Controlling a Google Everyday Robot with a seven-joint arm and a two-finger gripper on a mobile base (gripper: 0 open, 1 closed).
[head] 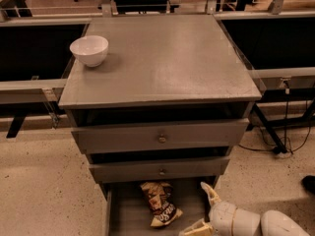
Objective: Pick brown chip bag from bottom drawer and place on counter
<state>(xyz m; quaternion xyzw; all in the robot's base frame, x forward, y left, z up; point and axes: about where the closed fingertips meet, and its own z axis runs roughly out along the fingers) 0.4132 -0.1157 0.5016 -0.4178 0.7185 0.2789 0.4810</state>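
Here, spread pincer (203,209) hangs beside brown chip bag (160,203), lettering unreadable.

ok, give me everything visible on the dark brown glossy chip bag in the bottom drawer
The dark brown glossy chip bag has pale yellow ends and white lettering near its lower end. Crinkled, it lies flat, slightly slanted, on the floor of the open shallow grey bottom drawer, upper end near the middle drawer's front. The white two-finger gripper is open just right of it, apparently not touching.
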